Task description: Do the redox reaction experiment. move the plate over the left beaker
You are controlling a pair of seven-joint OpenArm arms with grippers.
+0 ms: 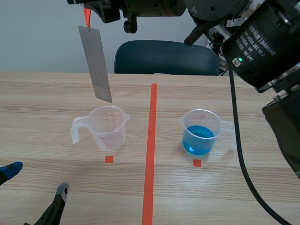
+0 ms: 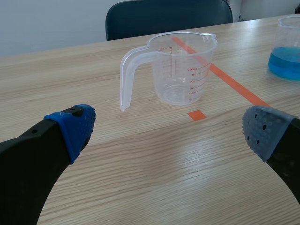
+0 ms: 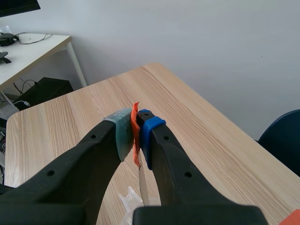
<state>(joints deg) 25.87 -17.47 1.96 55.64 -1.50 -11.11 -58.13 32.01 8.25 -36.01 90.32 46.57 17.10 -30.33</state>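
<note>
Right pincer (image 3: 136, 133) is clamped on the orange tab (image 1: 87, 18) of the grey plate (image 1: 96, 63), which hangs tilted with its lower edge just above the empty left beaker (image 1: 108, 129)'s far rim. Left pincer (image 2: 171, 131) sits low over the worktop (image 1: 47, 93), fingers apart, that beaker ahead of it. Right beaker (image 1: 200, 133) holds blue liquid (image 1: 198, 140).

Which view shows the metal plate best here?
The scene view: the whole plate hangs by its orange tab from the right gripper, its lower end near the left beaker's rim. The right wrist view shows only the tab between the pads and a sliver of plate. The left wrist view misses it.
</note>
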